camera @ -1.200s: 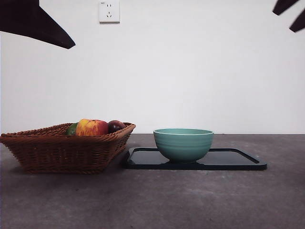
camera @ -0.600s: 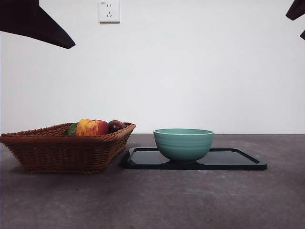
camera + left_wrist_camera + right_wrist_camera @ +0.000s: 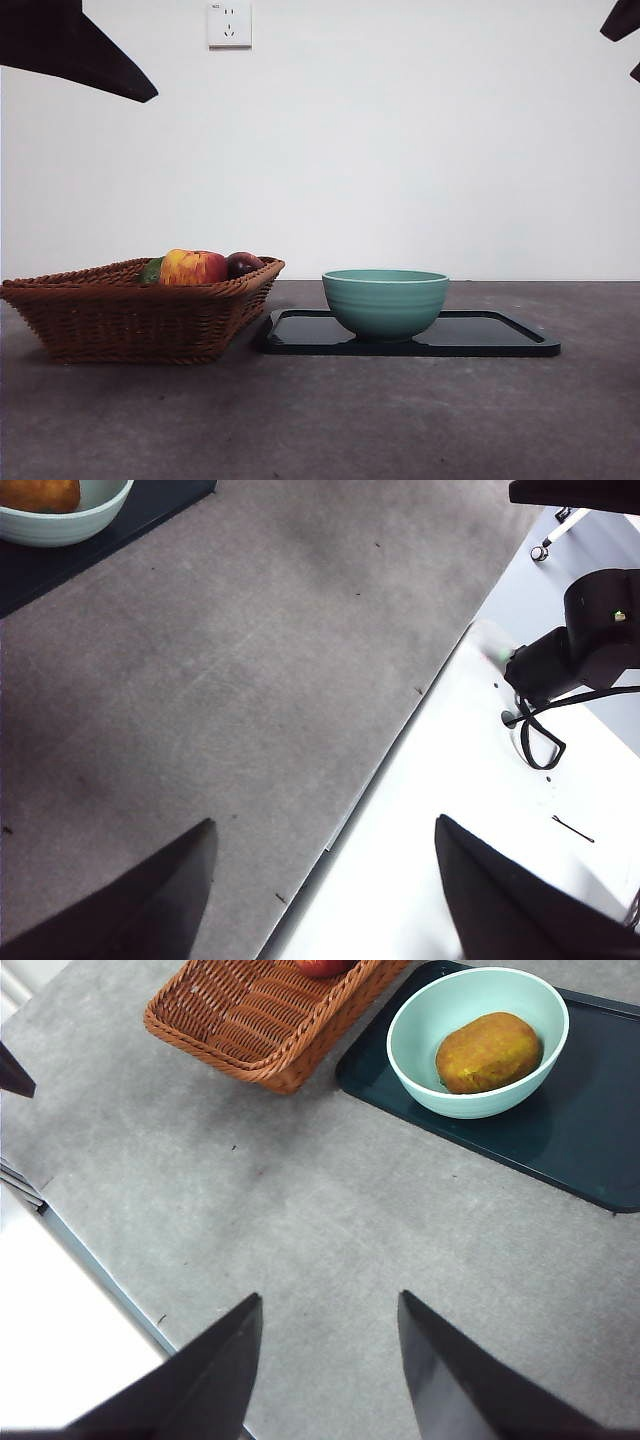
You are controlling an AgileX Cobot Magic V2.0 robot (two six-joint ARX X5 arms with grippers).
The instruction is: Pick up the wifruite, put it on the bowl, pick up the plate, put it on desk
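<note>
The brown kiwifruit [image 3: 488, 1052] lies inside the mint-green bowl [image 3: 430, 1005], which stands on a dark rectangular plate [image 3: 560, 1140] on the grey desk [image 3: 330, 1210]. In the front view the bowl [image 3: 385, 300] on the plate [image 3: 500, 338] hides the fruit. The left wrist view shows the fruit [image 3: 40, 492] in the bowl [image 3: 75, 520] at a corner. My right gripper [image 3: 330, 1298] is open and empty, high above the desk, well away from the bowl. My left gripper [image 3: 322, 825] is open and empty over the desk's edge.
A brown wicker basket [image 3: 130, 312] stands left of the plate, holding a red-and-yellow apple [image 3: 192, 267] and a dark purple fruit [image 3: 243, 263]. Dark arm parts show at the front view's top corners [image 3: 70, 50]. The desk's edge [image 3: 380, 770] borders a white floor.
The black arm tip at the front view's top right corner has drawn further out toward the right. The bowl, plate and basket have not moved.
</note>
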